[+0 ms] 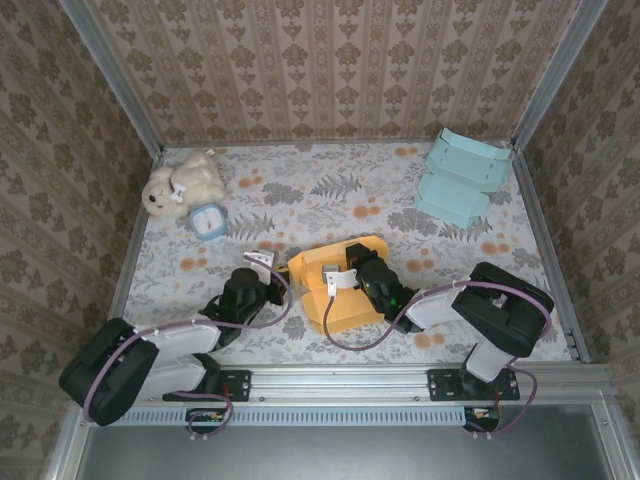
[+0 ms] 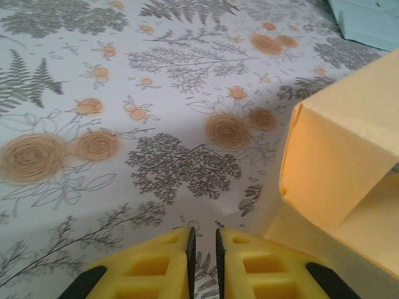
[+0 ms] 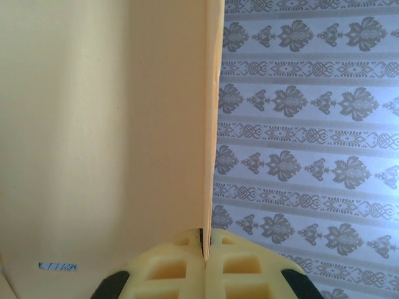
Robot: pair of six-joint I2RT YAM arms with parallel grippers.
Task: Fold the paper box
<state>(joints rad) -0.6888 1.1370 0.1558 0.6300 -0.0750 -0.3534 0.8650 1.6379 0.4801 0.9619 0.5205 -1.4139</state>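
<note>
The right gripper (image 3: 206,244) is clenched on a thin upright wall of the yellow paper box (image 1: 318,300). The box sits at the near middle of the flowered table (image 1: 330,195), between the arms. Just left of it the left gripper (image 2: 202,240) is empty, fingers slightly parted. A teal box (image 1: 460,175) stands far right, a plush bear (image 1: 185,185) far left

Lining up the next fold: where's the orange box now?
Top view: the orange paper box sits front centre on the table, right of the left gripper, with the fingers of the right gripper clamped on one panel.
</note>
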